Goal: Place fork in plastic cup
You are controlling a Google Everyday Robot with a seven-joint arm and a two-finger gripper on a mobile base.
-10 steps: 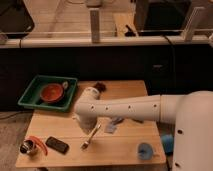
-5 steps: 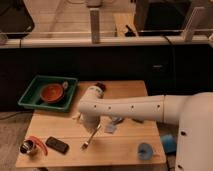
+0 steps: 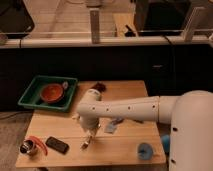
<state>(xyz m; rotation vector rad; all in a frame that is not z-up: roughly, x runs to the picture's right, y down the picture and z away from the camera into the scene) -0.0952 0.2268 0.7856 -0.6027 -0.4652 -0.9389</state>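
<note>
My gripper (image 3: 90, 129) hangs from the white arm over the middle-left of the wooden table (image 3: 125, 90). It is shut on the slim silver fork (image 3: 87, 142), which slants down and to the left below the fingers, its lower end close to the tabletop. The small bright blue plastic cup (image 3: 144, 150) lies near the table's front right edge, well to the right of the gripper and apart from it.
A black phone (image 3: 57, 145) lies front left, with a shiny metal cup (image 3: 27, 148) and a red object (image 3: 34, 141) beside it. A green tray (image 3: 35, 89) holding a red bowl (image 3: 51, 93) stands back left. A pale blue object (image 3: 112, 127) lies under the arm. A dark item (image 3: 99, 86) sits at the back.
The gripper with the fork has shifted slightly to the right and stays low over the table. Nothing else has moved.
</note>
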